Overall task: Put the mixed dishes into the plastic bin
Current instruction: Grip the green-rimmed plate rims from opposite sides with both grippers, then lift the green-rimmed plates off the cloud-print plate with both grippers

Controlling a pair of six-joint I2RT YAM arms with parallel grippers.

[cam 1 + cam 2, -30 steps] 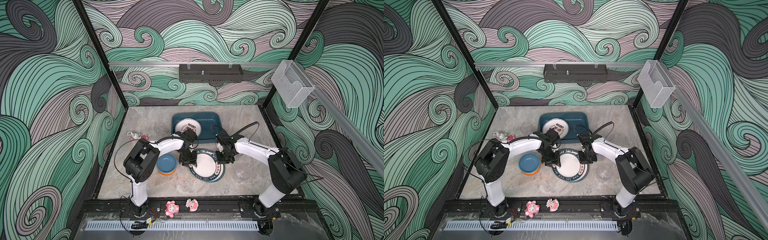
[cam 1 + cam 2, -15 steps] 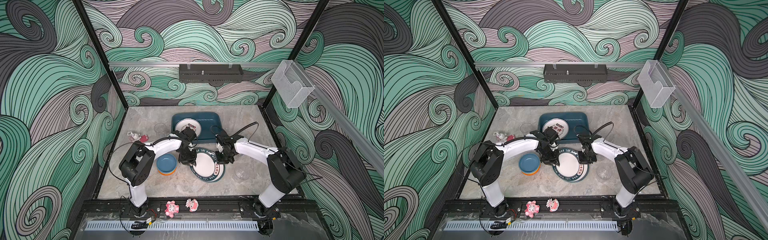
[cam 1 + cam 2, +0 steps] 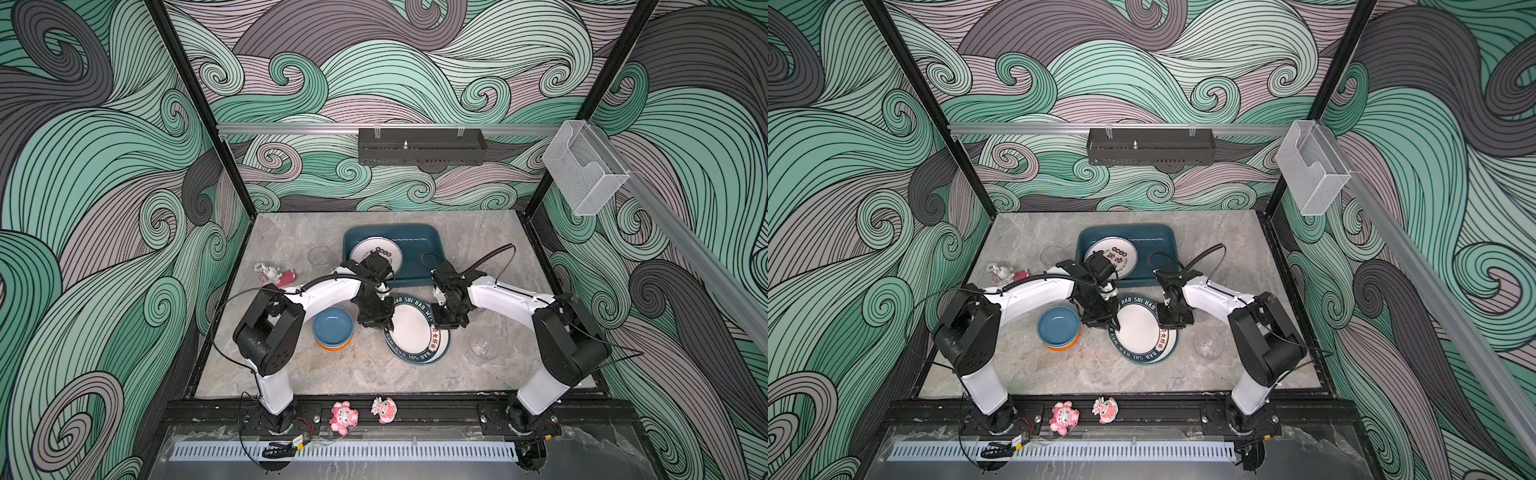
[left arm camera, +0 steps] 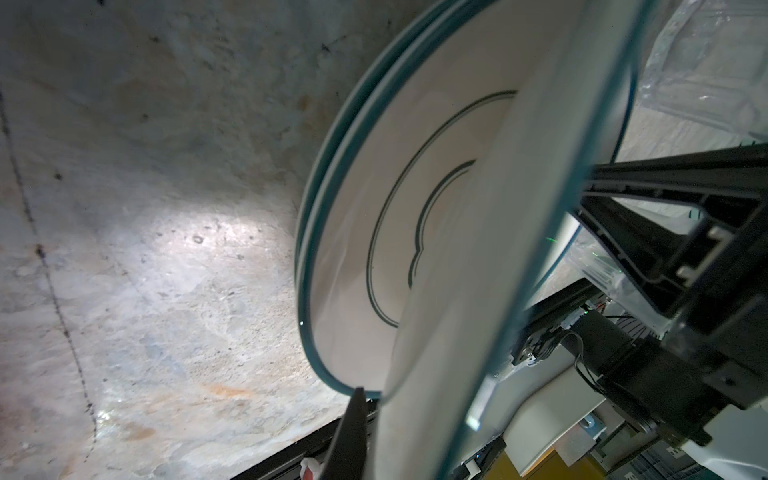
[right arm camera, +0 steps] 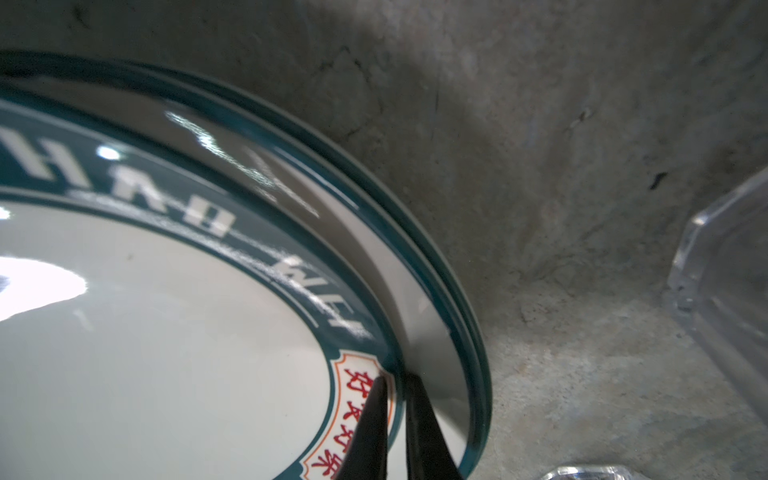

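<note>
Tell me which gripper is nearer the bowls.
Left. The left gripper grips the top plate at its rim, right beside the bowls. The right gripper grips the opposite rim, across the plate from them.

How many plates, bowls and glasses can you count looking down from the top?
White round lettered plates: 3, one inside the teal plastic bin
Small bowls, blue on an orange one: 2
Clear drinking glasses: 3
Total: 8 showing; the stacks may hide more.
</note>
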